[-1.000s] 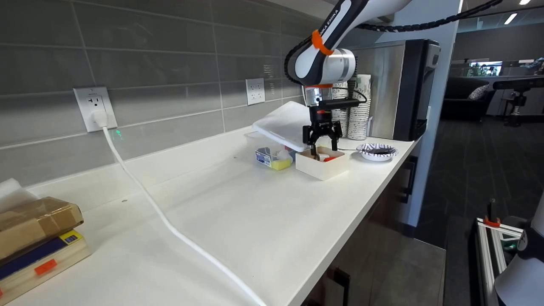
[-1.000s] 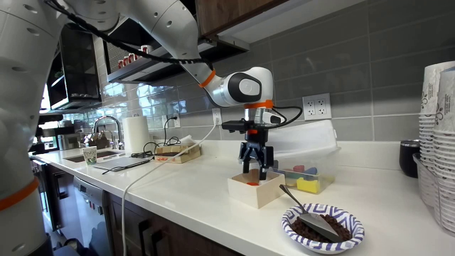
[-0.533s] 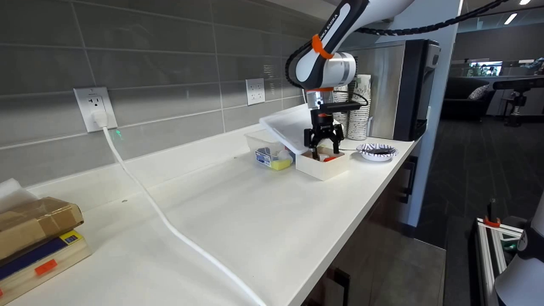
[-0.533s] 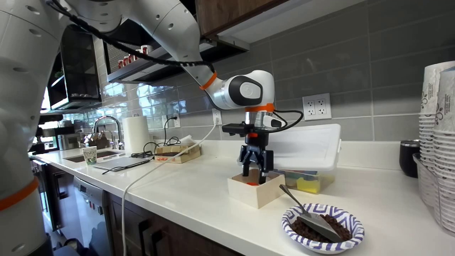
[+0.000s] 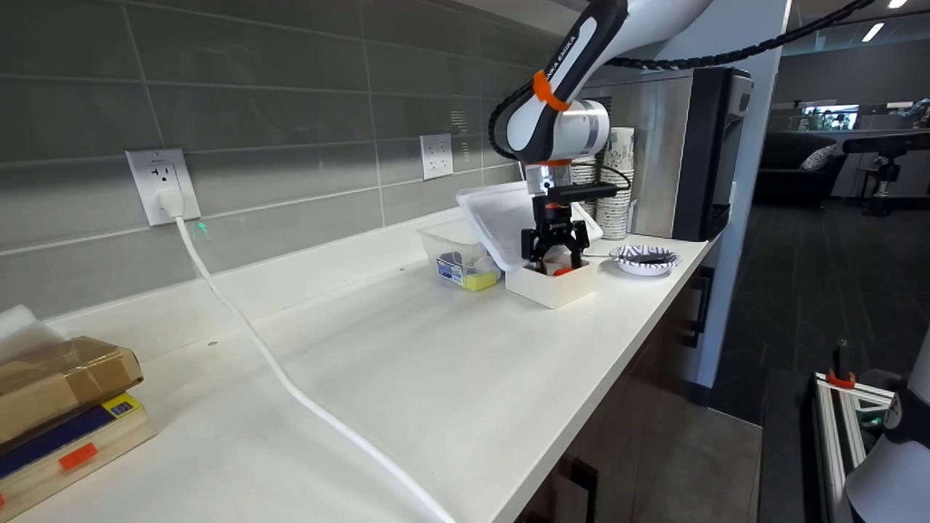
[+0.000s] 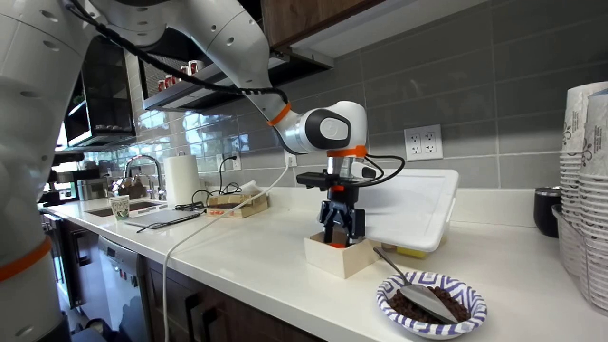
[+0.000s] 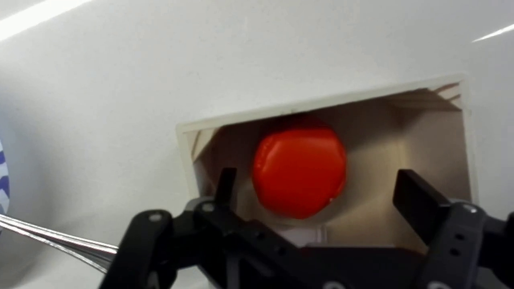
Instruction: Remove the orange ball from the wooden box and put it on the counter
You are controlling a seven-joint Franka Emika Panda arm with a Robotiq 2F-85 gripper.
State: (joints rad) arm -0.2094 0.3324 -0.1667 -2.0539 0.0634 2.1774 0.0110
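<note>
The orange ball, a red-orange round thing [image 7: 299, 170], lies inside the wooden box [image 7: 321, 103] near one long wall. A small part of the ball [image 5: 562, 272] shows above the box [image 5: 550, 288] in an exterior view, and a sliver of the ball [image 6: 337, 245] shows in an exterior view above the box wall [image 6: 342, 261]. My gripper [image 7: 316, 180] is open, with its fingers reaching down into the box, one on each side of the ball and apart from it. The gripper points down in both exterior views [image 5: 557, 263] [image 6: 338, 240]. The box stands on the white counter [image 5: 407, 363].
A white lid [image 6: 408, 209] leans tilted right behind the gripper, over a translucent tray [image 5: 458, 254]. A patterned bowl [image 6: 432, 327] with dark beans and a scoop stands beside the box; the scoop's handle [image 7: 56, 237] reaches toward it. A whitish item [image 7: 299, 236] lies inside the box.
My gripper has moved down into the box. The white lid has tipped forward and down behind it, covering more of the tray. The ball and box have not visibly moved.
</note>
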